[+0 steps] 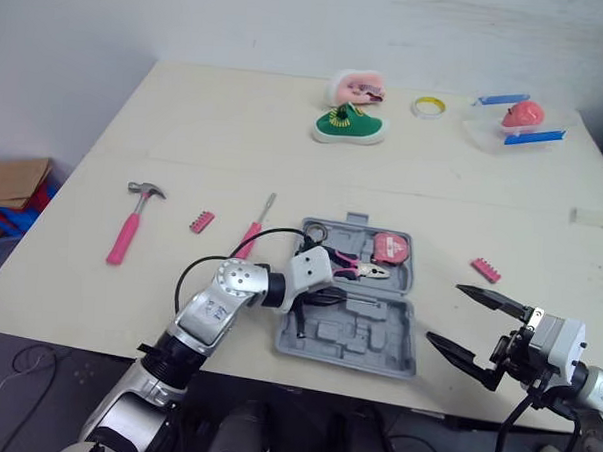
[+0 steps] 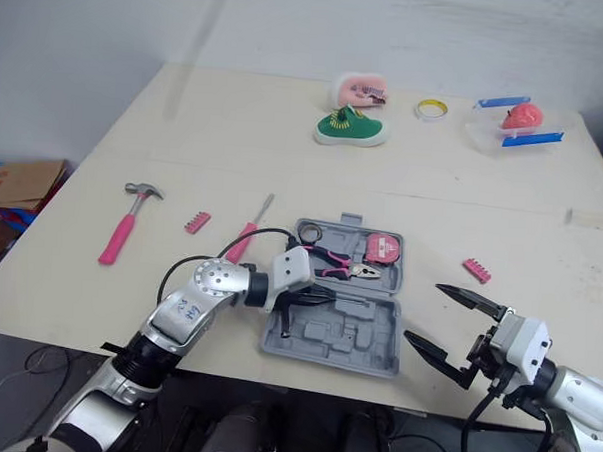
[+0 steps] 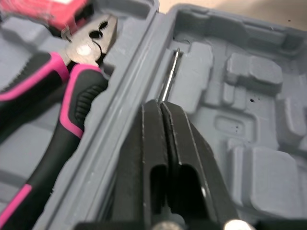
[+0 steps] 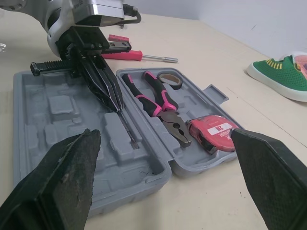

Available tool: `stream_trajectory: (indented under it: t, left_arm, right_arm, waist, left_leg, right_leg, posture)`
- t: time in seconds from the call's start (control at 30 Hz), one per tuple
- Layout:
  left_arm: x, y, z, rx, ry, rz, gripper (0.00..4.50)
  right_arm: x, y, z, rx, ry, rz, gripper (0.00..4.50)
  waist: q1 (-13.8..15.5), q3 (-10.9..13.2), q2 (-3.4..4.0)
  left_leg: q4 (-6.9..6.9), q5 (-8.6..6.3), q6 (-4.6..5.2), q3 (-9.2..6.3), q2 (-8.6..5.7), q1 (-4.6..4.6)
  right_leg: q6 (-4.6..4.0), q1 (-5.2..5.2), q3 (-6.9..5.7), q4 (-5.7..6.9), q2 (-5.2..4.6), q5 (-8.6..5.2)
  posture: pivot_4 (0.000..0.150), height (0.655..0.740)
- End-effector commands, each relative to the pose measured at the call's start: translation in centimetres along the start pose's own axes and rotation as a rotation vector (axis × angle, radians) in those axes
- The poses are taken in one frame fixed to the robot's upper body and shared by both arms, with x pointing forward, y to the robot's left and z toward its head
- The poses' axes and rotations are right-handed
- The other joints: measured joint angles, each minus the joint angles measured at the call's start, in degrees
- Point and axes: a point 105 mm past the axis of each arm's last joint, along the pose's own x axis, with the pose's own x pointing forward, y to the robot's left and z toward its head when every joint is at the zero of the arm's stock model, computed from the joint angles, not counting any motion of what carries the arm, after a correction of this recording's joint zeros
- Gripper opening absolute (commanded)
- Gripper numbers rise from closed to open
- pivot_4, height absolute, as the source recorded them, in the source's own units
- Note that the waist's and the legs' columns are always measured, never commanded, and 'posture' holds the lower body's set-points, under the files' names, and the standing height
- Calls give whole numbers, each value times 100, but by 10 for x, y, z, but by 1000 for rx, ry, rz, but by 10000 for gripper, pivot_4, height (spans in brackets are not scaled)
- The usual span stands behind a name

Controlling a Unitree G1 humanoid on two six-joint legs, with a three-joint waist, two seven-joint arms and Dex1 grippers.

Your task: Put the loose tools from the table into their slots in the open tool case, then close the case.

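Observation:
The open grey tool case (image 1: 362, 341) lies at the table's front middle. Its far half holds pink-and-black pliers (image 1: 355, 268), a red tape measure (image 1: 389, 248) and a black tape roll (image 1: 314, 230). My left gripper (image 3: 163, 103) reaches into the near half by the hinge, shut on the thin metal shaft of a screwdriver (image 4: 128, 132). A pink-handled hammer (image 1: 131, 224), a pink bit strip (image 1: 202, 221) and a pink-handled screwdriver (image 1: 256, 229) lie loose left of the case. Another pink bit strip (image 1: 486, 269) lies to its right. My right gripper (image 1: 444, 313) hangs open at the front right edge.
At the back of the table are a green shoe (image 1: 348, 125), a pink object (image 1: 358, 86), a yellow tape ring (image 1: 428, 106) and a clear container (image 1: 516, 125) holding something pink. A cardboard box (image 1: 13, 178) sits on the floor to the left.

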Motion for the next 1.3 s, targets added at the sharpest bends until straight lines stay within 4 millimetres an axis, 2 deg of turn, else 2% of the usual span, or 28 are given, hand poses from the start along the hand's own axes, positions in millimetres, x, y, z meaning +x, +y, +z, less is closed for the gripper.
stream_trajectory:
  t: [0.03, 0.13, 0.2, 0.23, 0.3, 0.5, 0.63, 0.7, 0.77, 0.8, 0.83, 0.93, 1.0, 1.03, 1.13, 1.2, 1.3]
  left_arm:
    - [1, -2, -55, -110, 213, 39, 213]
    - [2, -2, -48, -84, 183, 30, 213]
    - [3, -2, -33, -39, 96, 16, 213]
    - [1, -2, -18, -16, 12, 5, 213]
    - [-12, 3, 3, 45, -90, -5, 213]
    - [-44, 21, 7, 138, -103, 39, 213]
    - [-64, 21, 39, 162, -311, 38, 213]
    - [-87, 23, 58, 194, -436, 72, 213]
    - [-103, 26, 67, 205, -489, 107, 213]
    - [-106, 27, 66, 194, -489, 115, 213]
    - [-118, 34, 60, 166, -472, 166, 213]
    - [-171, 49, 21, 64, -374, 345, 8386]
    - [-201, 49, -1, 21, -319, 448, 18259]
    - [-216, 49, -10, 8, -295, 505, 21820]
    - [-267, 49, -33, -6, -258, 728, 35426]
    - [-288, 44, -48, -21, -210, 821, 44399]
    - [-311, 36, -62, -67, -185, 916, 44399]
  right_arm:
    - [0, -4, 10, -45, -18, -4, 45000]
    - [1, -4, 10, -46, -19, -5, 45000]
    - [0, -4, 11, -49, -18, -6, 45000]
    - [-1, -5, 11, -51, -15, -10, 45000]
    - [-7, -10, 11, -59, 2, -19, 45000]
    - [-17, -18, 12, -73, 27, -24, 45000]
    - [-22, -19, 13, -73, 32, -27, 45000]
    - [-30, -24, 13, -76, 52, -41, 45000]
    - [-35, -26, 12, -81, 67, -46, 45000]
    - [-36, -25, 12, -83, 73, -44, 45000]
    - [-41, -28, 11, -87, 89, -48, 45000]
    - [-61, -41, 7, -120, 148, -91, 45000]
    - [-73, -48, 5, -143, 174, -119, 45000]
    - [-77, -51, 4, -148, 182, -136, 45000]
    - [-92, -61, 1, -178, 209, -178, 45000]
    - [-100, -64, -1, -190, 227, -196, 45000]
    - [-110, -65, -7, -183, 245, -214, 45000]
  waist:
    - [2, -7, 7]
    - [4, -13, 12]
    - [5, -14, 15]
    - [5, -15, 15]
    - [5, -12, 18]
    - [-9, -3, 20]
    - [-3, 0, 19]
    - [3, 2, 19]
    - [0, 3, 18]
    - [0, 4, 18]
    - [0, 4, 18]
    - [-116, 6, 21]
    - [-169, 14, 16]
    - [-176, 19, 10]
    - [-166, 25, 2]
    - [-154, 26, 2]
    - [-124, 27, 2]
  left_leg:
    - [0, -3, 3, -2, 1, 11]
    - [0, -5, 3, -5, 4, 16]
    - [-1, -6, 3, -6, 4, 15]
    - [-1, -6, 3, -6, 4, 13]
    - [-1, -6, 3, -6, 4, 7]
    - [-6, 26, 7, 8, 6, -29]
    - [-1, 27, 10, 11, 5, -54]
    - [3, 27, 10, 9, 5, -62]
    - [3, 27, 10, 11, 3, -67]
    - [2, 27, 10, 10, 4, -66]
    - [1, 27, 9, 9, 4, -66]
    - [-4, 27, 9, 15, 4, -60]
    - [-10, 27, 9, 20, 4, -57]
    - [-13, 26, 9, 23, 6, -55]
    - [-7, 6, 29, 25, 9, -55]
    - [-5, -9, 6, 24, 9, -54]
    - [-10, -11, 2, 17, 9, -54]
  right_leg:
    - [0, 14, -1, -3, 0, 0]
    - [-2, 22, -1, -9, -1, 1]
    - [-3, 21, -1, -12, -1, 1]
    - [-3, 20, -1, -13, -1, 1]
    - [-3, 12, -2, -13, -1, 1]
    - [-10, -39, -3, -1, 5, 1]
    - [-10, -61, -2, 1, 2, 1]
    - [-8, -64, -3, -2, 1, 2]
    - [-7, -66, -3, -5, 1, 2]
    - [-7, -66, -5, -6, 2, 2]
    - [-7, -65, -7, -7, 3, 2]
    - [-7, -65, -6, -4, 6, 2]
    - [-8, -68, -4, -4, 7, 1]
    - [-8, -70, -3, -4, 7, 1]
    - [-8, -70, 1, -4, 1, 1]
    - [-9, -71, 6, -5, -4, 5]
    - [-10, -70, 6, -12, -8, 5]
  posture:
    - [1500, 7400]
    - [1500, 7400]
    - [1500, 7400]
    - [1500, 7400]
    - [1500, 7400]
    - [1500, 7400]
    - [1500, 7400]
    - [1500, 7400]
    - [1500, 7400]
    - [1500, 7400]
    - [1500, 7400]
    - [1500, 7400]
    - [1500, 7400]
    - [1500, 7400]
    - [1500, 7400]
    - [1500, 7400]
    - [1500, 7400]
